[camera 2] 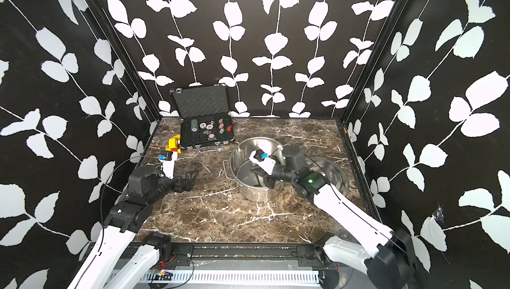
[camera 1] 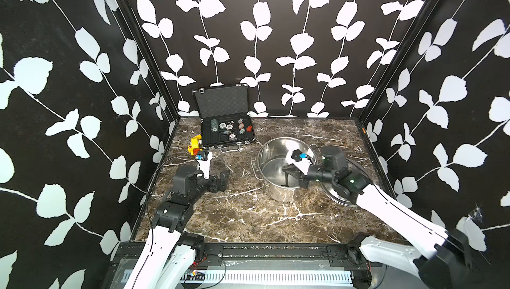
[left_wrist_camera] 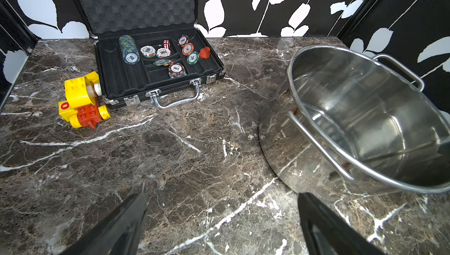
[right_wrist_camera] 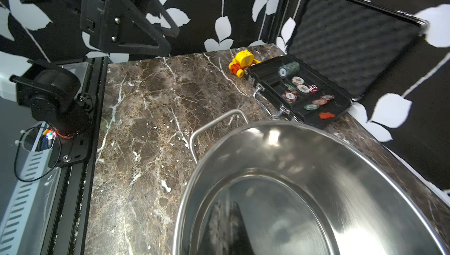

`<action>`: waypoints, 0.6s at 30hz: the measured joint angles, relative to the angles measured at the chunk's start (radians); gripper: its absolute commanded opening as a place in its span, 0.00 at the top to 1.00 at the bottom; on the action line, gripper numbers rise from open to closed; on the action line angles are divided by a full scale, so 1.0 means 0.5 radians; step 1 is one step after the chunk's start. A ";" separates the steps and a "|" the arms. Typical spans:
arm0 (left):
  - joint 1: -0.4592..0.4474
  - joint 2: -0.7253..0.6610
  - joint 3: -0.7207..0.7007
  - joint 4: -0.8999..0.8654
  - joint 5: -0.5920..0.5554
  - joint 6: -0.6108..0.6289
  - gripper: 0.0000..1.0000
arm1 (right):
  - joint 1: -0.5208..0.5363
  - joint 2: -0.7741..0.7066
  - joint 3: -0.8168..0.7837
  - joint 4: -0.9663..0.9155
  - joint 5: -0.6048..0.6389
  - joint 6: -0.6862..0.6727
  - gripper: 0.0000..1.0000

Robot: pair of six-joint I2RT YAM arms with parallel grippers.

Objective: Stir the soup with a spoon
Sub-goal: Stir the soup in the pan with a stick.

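Inside pot (camera 1: 271, 191), right hand (camera 1: 287, 173) shut, empty — left hand (camera 1: 224, 179) spread, empty

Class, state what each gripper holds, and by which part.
Right gripper, shut over the round steel pot, holds nothing. Left gripper is open, holding nothing.

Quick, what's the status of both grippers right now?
Left gripper: open, empty.
Right gripper: shut over the pot, empty.
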 measured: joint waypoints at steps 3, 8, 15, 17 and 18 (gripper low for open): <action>0.000 -0.003 0.000 0.000 0.000 0.001 0.01 | 0.089 0.234 0.189 0.029 0.022 -0.043 1.00; 0.001 -0.008 0.000 0.000 0.000 0.001 0.01 | 0.111 0.581 0.462 0.124 0.039 -0.095 1.00; 0.000 -0.008 0.000 0.000 0.002 0.001 0.01 | 0.000 0.947 0.671 0.291 -0.024 -0.063 1.00; 0.000 -0.008 0.000 0.000 0.002 0.001 0.01 | -0.066 0.990 0.700 0.342 -0.047 -0.035 1.00; 0.000 -0.009 0.000 0.000 0.002 0.002 0.01 | -0.100 1.003 0.704 0.368 -0.053 -0.026 1.00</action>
